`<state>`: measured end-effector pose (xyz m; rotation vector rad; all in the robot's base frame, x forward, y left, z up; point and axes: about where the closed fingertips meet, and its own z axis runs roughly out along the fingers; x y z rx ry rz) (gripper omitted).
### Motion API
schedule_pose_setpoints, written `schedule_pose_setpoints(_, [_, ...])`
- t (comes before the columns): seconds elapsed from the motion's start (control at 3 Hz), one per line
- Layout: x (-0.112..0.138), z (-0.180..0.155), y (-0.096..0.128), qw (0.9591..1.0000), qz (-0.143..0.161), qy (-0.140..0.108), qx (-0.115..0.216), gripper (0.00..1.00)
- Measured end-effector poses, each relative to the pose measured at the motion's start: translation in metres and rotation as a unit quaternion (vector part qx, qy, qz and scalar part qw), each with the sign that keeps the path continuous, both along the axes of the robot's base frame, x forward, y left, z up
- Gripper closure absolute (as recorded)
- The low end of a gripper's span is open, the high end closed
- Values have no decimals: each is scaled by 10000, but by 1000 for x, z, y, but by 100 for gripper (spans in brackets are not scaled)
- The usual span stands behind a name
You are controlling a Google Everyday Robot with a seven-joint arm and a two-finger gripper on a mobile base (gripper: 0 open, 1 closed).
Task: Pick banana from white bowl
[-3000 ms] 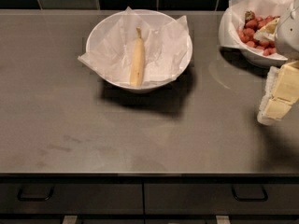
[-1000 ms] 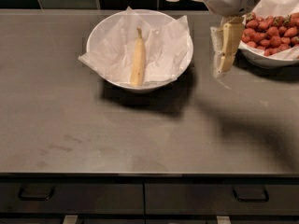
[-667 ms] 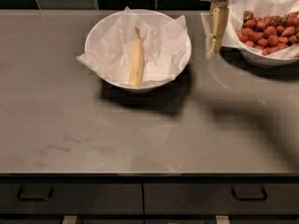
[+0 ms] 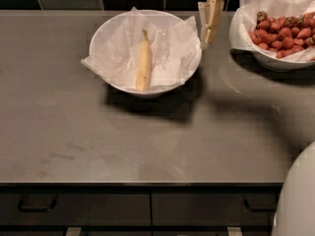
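The banana (image 4: pixel 144 62) is pale yellow and nearly straight, with its brown stem tip pointing away from me. It lies in the middle of the white bowl (image 4: pixel 113 26), on crinkled white paper whose corners stick out past the rim. The gripper (image 4: pixel 209 37) hangs from the top edge of the view, just right of the bowl's right rim and above the counter, between the two bowls. It holds nothing that I can see.
A second white paper-lined bowl of red strawberries (image 4: pixel 283 31) stands at the back right. The grey counter (image 4: pixel 147 141) has dark drawers (image 4: pixel 98 208) below its front edge. A white rounded robot part (image 4: pixel 298 200) fills the bottom right corner.
The gripper has moved from the right side of the counter up and left, past the strawberry bowl, to beside the white bowl's right rim. The banana and bowls have not moved.
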<state>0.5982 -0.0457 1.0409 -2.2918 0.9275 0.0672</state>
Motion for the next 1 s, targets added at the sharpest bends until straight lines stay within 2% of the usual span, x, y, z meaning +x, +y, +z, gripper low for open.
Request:
schedule_pose_setpoints(0.33, [0, 0, 0, 10000, 0, -1, 1, 0])
schedule_pose_setpoints(0.67, [19, -8, 14, 9995, 260, -46, 188, 0])
schedule_pose_setpoints(1.0, [48, -24, 44, 9971, 689, -77, 320, 0])
